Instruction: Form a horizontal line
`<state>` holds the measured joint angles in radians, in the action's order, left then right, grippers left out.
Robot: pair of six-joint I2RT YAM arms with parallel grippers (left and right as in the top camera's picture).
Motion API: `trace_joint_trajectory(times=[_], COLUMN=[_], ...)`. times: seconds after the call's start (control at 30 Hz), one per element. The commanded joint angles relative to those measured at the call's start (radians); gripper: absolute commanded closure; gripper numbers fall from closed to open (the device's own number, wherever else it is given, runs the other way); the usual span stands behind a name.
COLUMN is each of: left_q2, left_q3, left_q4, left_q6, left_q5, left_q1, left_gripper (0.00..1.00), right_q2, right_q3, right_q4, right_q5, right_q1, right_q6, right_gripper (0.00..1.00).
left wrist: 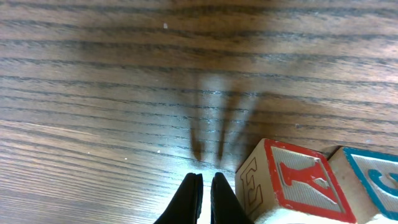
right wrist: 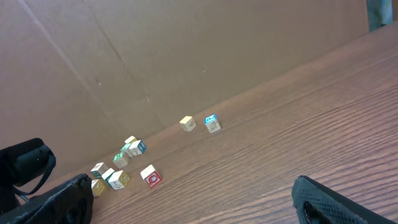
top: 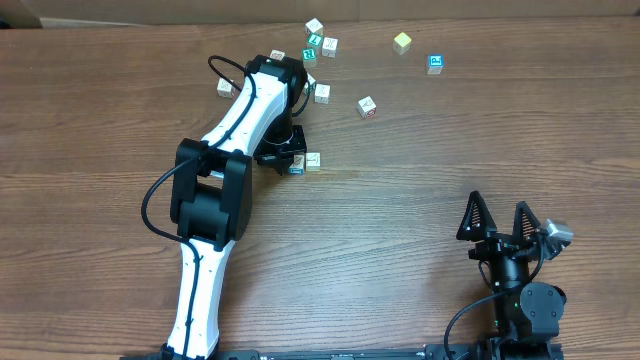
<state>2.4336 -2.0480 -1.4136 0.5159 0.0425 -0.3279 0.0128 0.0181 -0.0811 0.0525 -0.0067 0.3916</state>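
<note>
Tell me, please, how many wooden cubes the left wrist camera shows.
2: a red-marked cube right of the shut left gripper, and a blue-marked cube beside it; others may lie out of frame.

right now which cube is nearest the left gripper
The red-framed cube with the E on its side, just beside the shut left gripper in the wrist view. The blue-framed cube sits beyond it, farther off.

Letter E on red-edged cube (left wrist: 291, 184)
</note>
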Motion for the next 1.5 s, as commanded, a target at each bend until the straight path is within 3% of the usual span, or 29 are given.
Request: trace_joint_trajectory(times=[0.0, 1.33, 1.47], left_q2=[-0.001, -0.001, -0.001], left_q3=[0.006, 0.006, -0.027], left_q4=[0.001, 0.054, 0.01], left_q6=[-0.015, -0.016, -0.038], left_q5=[0.029, 0.05, -0.021], left_q1=[-0.008, -0.008, 0.005], left_gripper=[0.96, 0.96, 0.96], right_q2=[-0.006, -0.006, -0.006], right_q3=[-0.01, -0.01, -0.01], right_q4=[0.005, 0.005, 0.005], right_q5=[0.006, 0.006, 0.006], right_q1=[-0.006, -0.006, -0.006], right_q6=[-0.007, -0.007, -0.007], right_gripper=[0.0, 0.0, 0.0])
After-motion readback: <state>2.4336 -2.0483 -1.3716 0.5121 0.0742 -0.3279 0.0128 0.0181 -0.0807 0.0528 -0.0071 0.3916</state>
